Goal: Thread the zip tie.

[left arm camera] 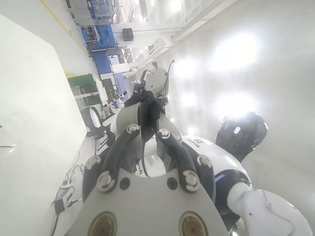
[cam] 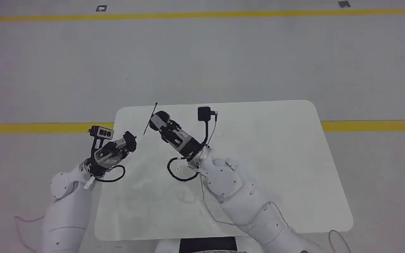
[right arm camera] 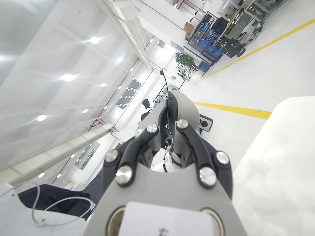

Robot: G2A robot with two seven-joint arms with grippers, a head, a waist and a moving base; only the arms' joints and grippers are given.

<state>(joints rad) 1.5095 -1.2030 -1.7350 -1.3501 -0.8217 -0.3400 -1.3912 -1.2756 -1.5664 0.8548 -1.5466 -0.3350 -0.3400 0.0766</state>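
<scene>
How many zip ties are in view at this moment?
1. A black zip tie sticks out of the shut right claw, near the table's far left corner. Tiny dark marks on the table may be more; too small to tell.

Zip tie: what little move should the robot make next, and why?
Probably nudge the left gripper a touch closer to the free end of the zip tie. The right gripper is shut on the tie, which sticks out straight, not looped, above the table; the left one sits just beside it, apparently not touching.
</scene>
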